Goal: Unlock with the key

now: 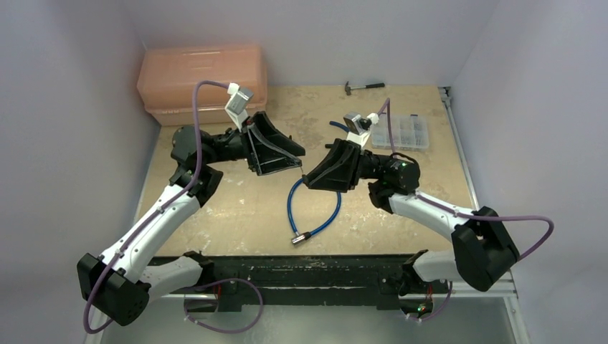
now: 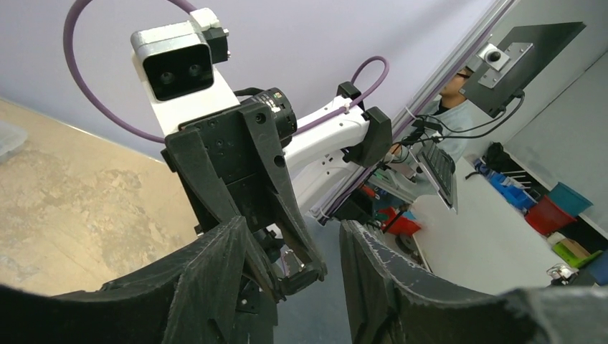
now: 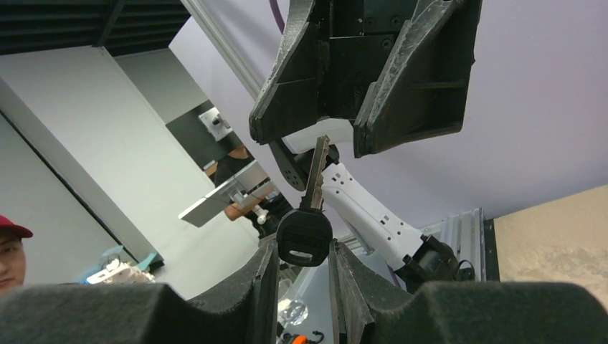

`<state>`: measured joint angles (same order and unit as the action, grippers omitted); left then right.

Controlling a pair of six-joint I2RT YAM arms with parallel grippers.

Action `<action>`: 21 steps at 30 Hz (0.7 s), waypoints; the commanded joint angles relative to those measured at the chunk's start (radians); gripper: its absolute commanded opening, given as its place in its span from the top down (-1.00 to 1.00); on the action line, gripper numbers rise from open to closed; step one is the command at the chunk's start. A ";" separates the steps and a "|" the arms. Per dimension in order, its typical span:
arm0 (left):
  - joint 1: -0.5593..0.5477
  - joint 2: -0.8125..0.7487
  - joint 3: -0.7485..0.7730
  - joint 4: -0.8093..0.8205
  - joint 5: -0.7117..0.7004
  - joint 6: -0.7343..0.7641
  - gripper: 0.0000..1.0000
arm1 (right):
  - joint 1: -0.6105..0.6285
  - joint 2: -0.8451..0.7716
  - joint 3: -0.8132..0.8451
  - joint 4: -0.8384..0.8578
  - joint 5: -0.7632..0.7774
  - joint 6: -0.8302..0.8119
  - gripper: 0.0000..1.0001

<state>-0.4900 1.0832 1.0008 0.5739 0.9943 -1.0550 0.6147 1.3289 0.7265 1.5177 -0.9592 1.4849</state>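
Two arms meet in the air above the table, tip to tip. The left gripper has its jaws apart and grips nothing; the right gripper is clamped on the black head of the key, whose blade points into that gap, perhaps touching one finger, I cannot be sure. If the left jaws close off-centre, the blade may twist loose and the key would fall.
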 commanded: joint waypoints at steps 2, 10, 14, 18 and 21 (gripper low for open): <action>-0.021 0.002 -0.006 0.005 -0.008 0.040 -0.03 | -0.003 0.001 0.049 0.119 0.013 0.006 1.00; -0.034 0.000 -0.018 -0.005 -0.014 0.044 0.16 | -0.003 0.012 0.054 0.125 0.017 0.003 1.00; -0.035 0.002 -0.018 -0.011 -0.017 0.048 0.38 | -0.003 0.016 0.056 0.126 0.020 0.003 1.00; -0.038 0.001 -0.016 -0.040 -0.029 0.063 1.00 | -0.003 0.014 0.056 0.126 0.025 0.002 1.00; -0.037 -0.003 -0.013 -0.084 -0.051 0.090 1.00 | -0.004 0.012 0.058 0.119 0.026 -0.004 1.00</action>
<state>-0.5205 1.0874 0.9833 0.5327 0.9798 -1.0271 0.6128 1.3510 0.7406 1.5181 -0.9600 1.4837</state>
